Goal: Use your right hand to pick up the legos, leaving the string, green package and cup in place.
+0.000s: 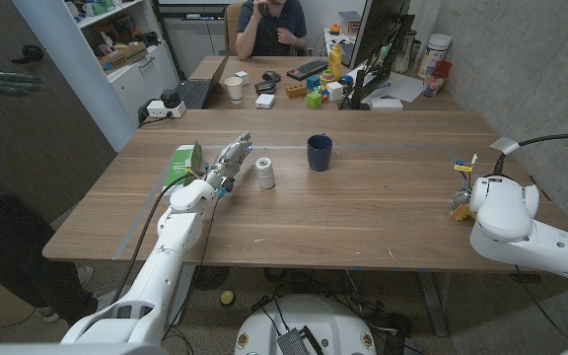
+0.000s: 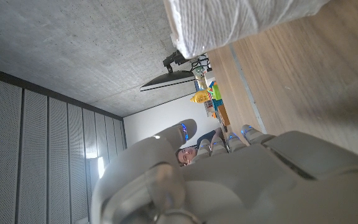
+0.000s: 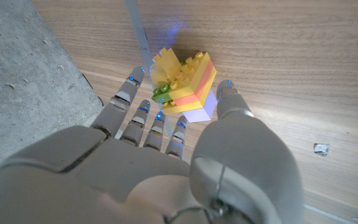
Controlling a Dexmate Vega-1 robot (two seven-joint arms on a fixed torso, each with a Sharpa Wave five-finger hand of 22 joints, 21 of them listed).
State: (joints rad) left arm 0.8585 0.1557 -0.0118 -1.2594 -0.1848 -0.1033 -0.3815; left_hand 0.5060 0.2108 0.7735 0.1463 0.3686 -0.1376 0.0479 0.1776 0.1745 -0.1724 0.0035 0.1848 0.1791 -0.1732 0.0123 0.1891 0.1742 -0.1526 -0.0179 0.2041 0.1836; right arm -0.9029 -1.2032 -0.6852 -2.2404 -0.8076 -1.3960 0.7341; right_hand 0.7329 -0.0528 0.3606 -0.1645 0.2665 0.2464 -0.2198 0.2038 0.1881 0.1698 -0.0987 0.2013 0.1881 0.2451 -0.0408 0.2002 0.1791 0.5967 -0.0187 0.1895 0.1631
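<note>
Legos (image 3: 188, 87) at the tabletop's (image 1: 383, 212) far-right edge, right hand (image 3: 166, 134) fingers spread around them, grip uncertain, left hand (image 1: 231, 162) released beside the string spool (image 1: 265, 173), near green package (image 1: 182, 163), cup (image 1: 319, 153) mid-table

The stacked block of plastic legos (image 3: 188, 84) at the table's right edge is yellow on top, with an orange band, a pale lilac base and a small green piece. The ceramic cup (image 1: 319, 152) is dark navy. The spool of string (image 1: 265, 172) is white. The flat package (image 1: 183, 162) is green. The wooden table (image 1: 363, 212) is brown with a streaked grain.
</note>
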